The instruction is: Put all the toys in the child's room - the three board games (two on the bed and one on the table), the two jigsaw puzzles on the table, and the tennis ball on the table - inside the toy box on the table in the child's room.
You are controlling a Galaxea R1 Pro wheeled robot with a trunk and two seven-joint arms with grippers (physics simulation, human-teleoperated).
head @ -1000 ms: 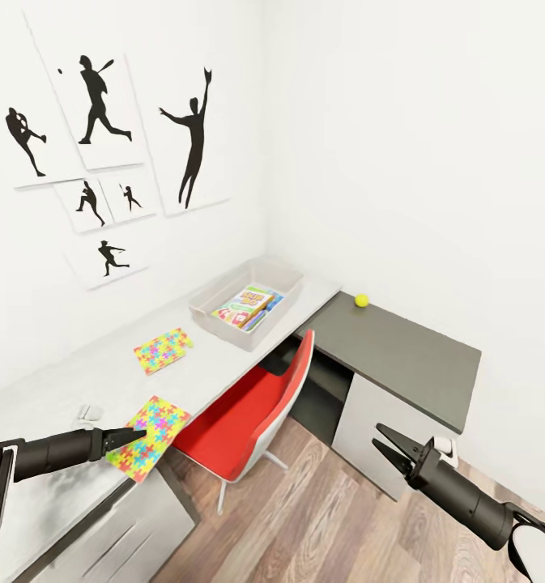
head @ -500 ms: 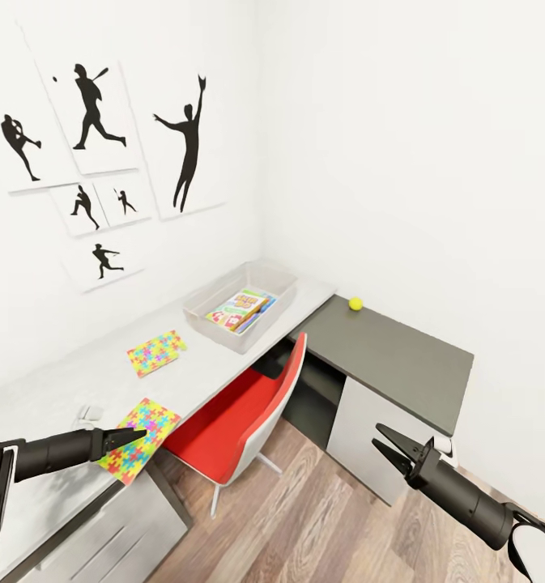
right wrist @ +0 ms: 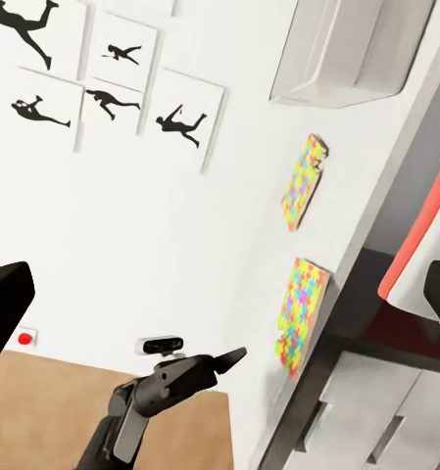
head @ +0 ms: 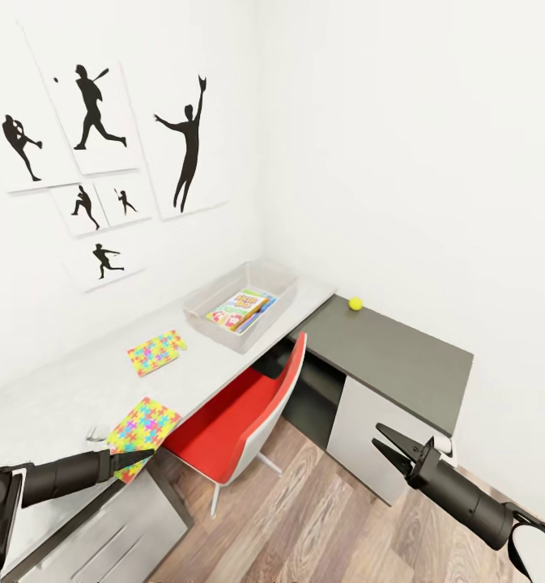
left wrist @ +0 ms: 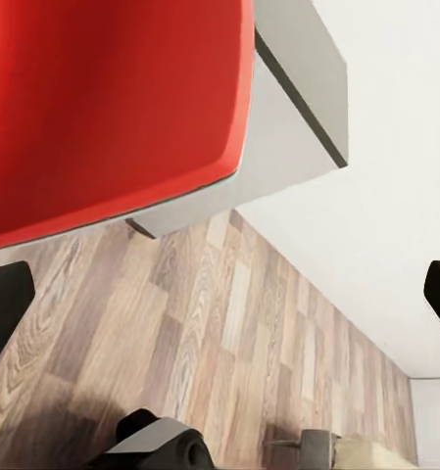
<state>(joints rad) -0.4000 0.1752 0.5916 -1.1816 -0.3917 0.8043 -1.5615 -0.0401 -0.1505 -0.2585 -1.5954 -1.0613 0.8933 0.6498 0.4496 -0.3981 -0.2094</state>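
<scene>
Reaching my left gripper [head: 138, 458], jaws wide open and empty, for the near multicoloured puzzle square [head: 142, 427]; right gripper [head: 392, 450] jaws released.

Two jigsaw puzzles [head: 145, 426] lie on the desk [head: 78, 385]; the toy box [head: 240, 304] holds board games [head: 244, 308]; the tennis ball [head: 355, 304] sits apart.

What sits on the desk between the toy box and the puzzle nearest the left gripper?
In the head view, the second jigsaw puzzle lies between the toy box and the near puzzle; otherwise bare table top.
</scene>
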